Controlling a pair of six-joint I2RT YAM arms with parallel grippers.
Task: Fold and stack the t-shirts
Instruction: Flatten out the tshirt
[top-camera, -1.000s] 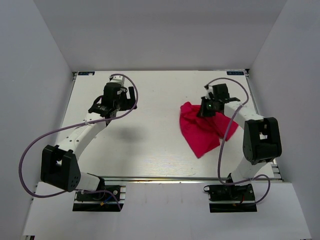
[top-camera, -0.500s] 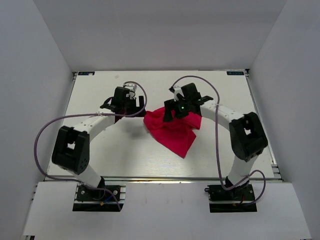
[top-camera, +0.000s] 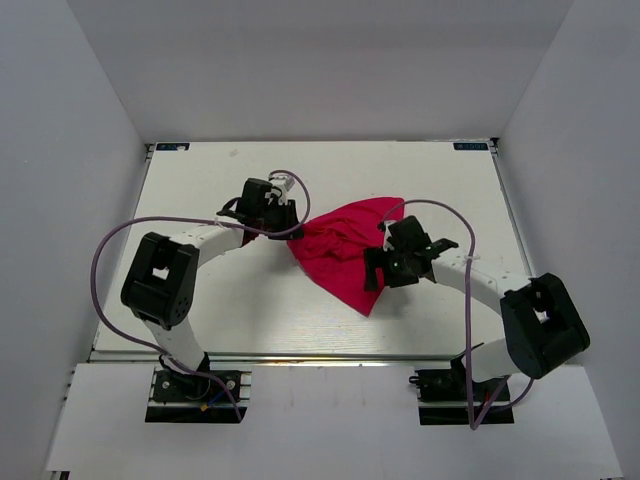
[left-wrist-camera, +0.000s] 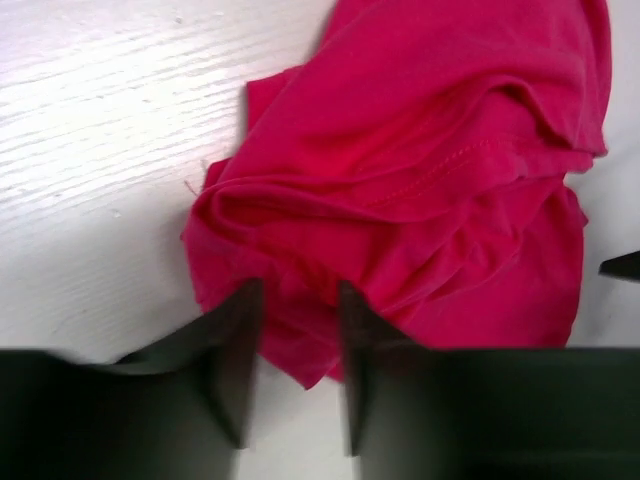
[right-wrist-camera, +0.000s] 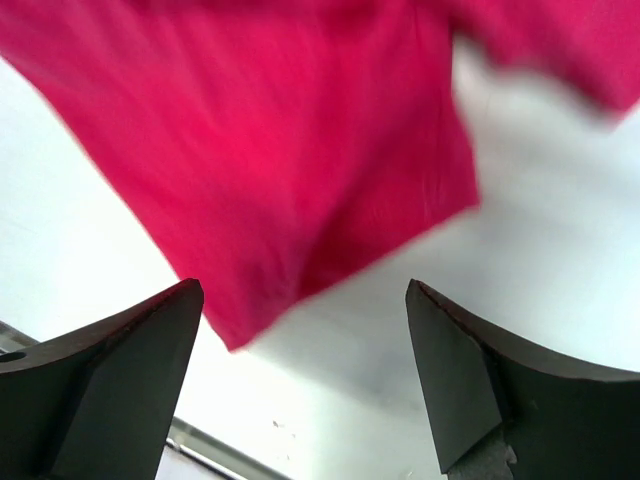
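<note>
Left gripper (left-wrist-camera: 297, 340) – fingers (left-wrist-camera: 238, 345) set narrow, closing over a bunched fold of the t-shirt (left-wrist-camera: 420, 170) but not yet pinching it. Creases run out from that fold. The rest of the shirt spreads ahead of the fingers and off to their right, crumpled in soft ridges with a stitched seam showing. Bare white table (left-wrist-camera: 100, 120) lies ahead and to the left of the fingers.

From the top view, the left gripper (top-camera: 290, 228) sits at the shirt's left edge. The t-shirt (top-camera: 340, 250) lies as a rumpled heap near the middle of the table (top-camera: 450, 180), between the two grippers and tapering to a point at its near end.

Right gripper (top-camera: 373, 276) – at the shirt's right side, close to that near point. In the right wrist view, the right gripper (right-wrist-camera: 302, 288) stands wide open and grips nothing. A corner of the shirt (right-wrist-camera: 280, 150) lies just ahead of the open fingers (right-wrist-camera: 110, 370), its tip reaching the gap between them – the view is blurred, so I cannot tell whether the cloth touches either finger. White table shows to the right of that corner.
</note>
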